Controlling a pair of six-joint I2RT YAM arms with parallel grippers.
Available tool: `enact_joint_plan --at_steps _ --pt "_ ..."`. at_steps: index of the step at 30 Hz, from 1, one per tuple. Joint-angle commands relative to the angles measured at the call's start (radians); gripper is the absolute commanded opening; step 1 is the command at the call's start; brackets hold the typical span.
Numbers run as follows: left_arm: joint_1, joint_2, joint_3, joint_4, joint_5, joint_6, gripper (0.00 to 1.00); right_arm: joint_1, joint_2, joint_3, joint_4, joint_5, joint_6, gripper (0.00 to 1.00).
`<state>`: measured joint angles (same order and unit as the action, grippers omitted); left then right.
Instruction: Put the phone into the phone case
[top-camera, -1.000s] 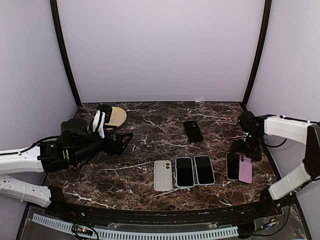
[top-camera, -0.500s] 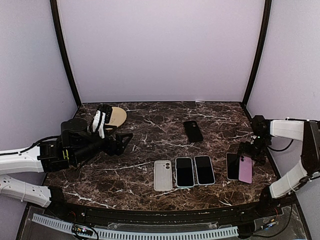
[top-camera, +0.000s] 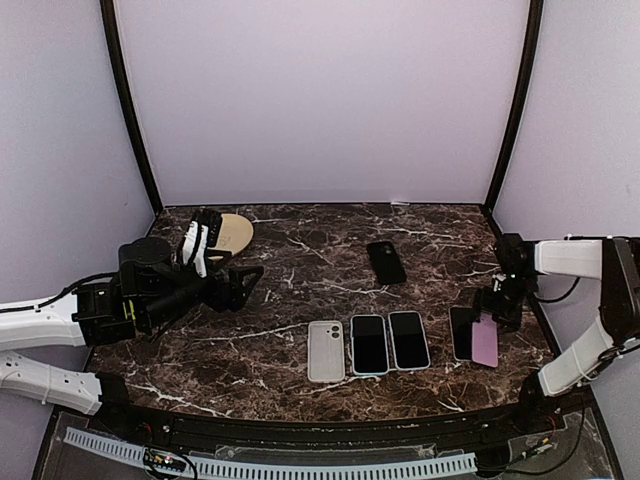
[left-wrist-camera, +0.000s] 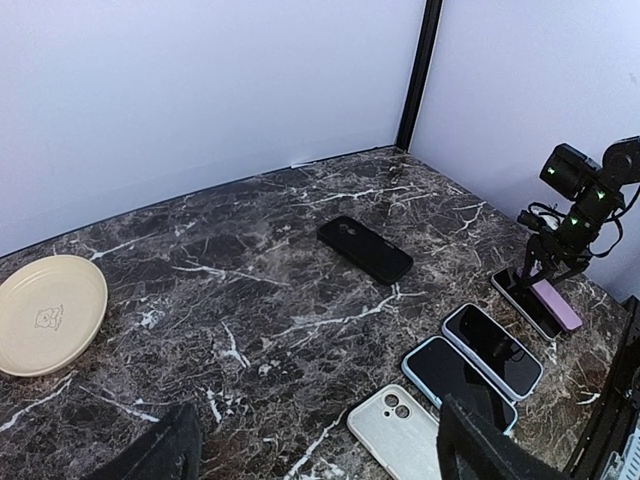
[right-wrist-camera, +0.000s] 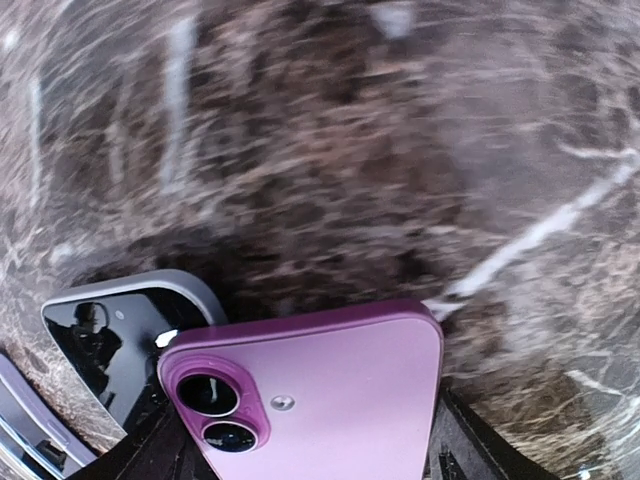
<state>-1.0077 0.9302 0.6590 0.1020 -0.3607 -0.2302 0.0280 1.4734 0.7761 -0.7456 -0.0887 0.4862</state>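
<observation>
Our left gripper (left-wrist-camera: 318, 408) hangs left of the white phone case (top-camera: 325, 351), fingers spread wide; the stamp on the plate (left-wrist-camera: 45, 312) is unreadable. Well right of the case lies the pink phone (right-wrist-camera: 320, 370), our right gripper (right-wrist-camera: 308, 420) straddling it, but we can't tell if it's clamped.

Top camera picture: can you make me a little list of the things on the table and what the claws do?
Pink phone: camera side up, far right, partly over a dark phone
Right claw: down over the pink phone, grip unclear
Left claw: open, holding nothing
Middle row: white case, then two phones, screens up
Also: black case or phone farther back, plate far left
</observation>
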Motion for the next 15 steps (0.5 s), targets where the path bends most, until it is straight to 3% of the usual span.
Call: enact_joint_plan --at_steps 1,15 --pt "0.004 -0.016 -0.015 0.002 -0.012 0.014 0.84 0.094 0.009 -0.019 0.013 -0.061 0.042 0.74" --pt "0.004 0.005 0.0 0.01 0.006 0.011 0.84 0.205 -0.078 0.006 0.027 -0.022 0.09 0.51"
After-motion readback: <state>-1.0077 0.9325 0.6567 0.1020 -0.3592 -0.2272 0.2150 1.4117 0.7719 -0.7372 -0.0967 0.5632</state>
